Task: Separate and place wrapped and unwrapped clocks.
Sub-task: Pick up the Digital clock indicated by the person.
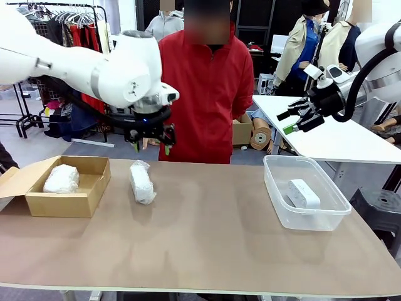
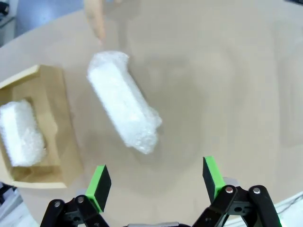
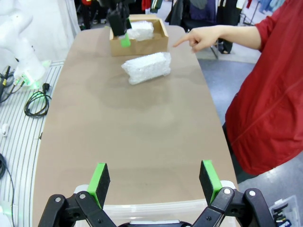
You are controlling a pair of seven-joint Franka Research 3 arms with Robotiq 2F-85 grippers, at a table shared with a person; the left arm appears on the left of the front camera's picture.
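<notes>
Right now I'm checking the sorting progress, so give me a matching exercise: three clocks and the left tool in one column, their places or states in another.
Things:
1. bare clock
2. wrapped clock nearer the middle
3. other wrapped clock
4. left tool

Places or states:
A. in the cardboard box
B. open, above the table
C. in the clear tub
D. lying on the bare table

Pairs: 1-C, 2-D, 3-A, 4-B

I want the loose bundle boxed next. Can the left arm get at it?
Probably yes: the left gripper hangs open above the wrapped clock on the table, nothing lying between them.
</notes>
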